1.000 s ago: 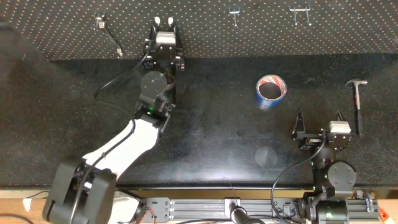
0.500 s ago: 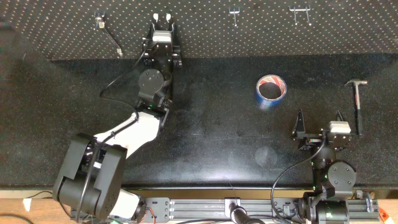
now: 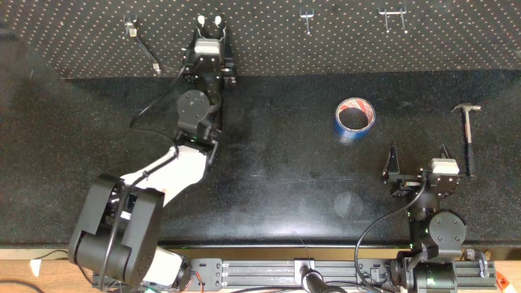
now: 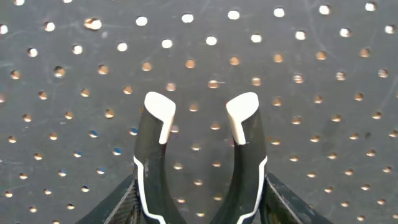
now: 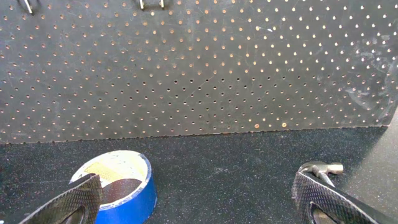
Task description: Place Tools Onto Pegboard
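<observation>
Black pegboard (image 3: 342, 41) stands upright along the far edge of the table (image 3: 285, 171). The left arm is stretched out to it. Left gripper (image 3: 210, 22) is close up against the board face, fingers parted, a tool's white-tipped black handles showing between them: it grips the tool. Right gripper (image 3: 417, 157) sits low near its base, jaws wide apart, holding nothing.

Hammer (image 3: 467, 134) lies flat on the table just beside the right gripper on its outer side, head toward the board. Tape (image 3: 355, 116), a blue roll, lies flat between the two arms, nearer the right, well apart from the board. Neither is hung yet.

Risks (judgement):
- Left gripper is so near the board that any push forward could jam the tool's handles into it.
- The hammer is head-heavy. Gripped far down the handle, it could swing or slip on lifting.
- The tape lies flat, so a finger must enter its core. A pinch on the rim alone could let the roll tilt and miss its hook.

Holders: the board's hooks serve here. A left hook (image 3: 130, 31) appears to carry a thin dark tool (image 3: 148, 53). Two more hooks (image 3: 307, 15) (image 3: 393, 16) sit farther right, above the tape.
</observation>
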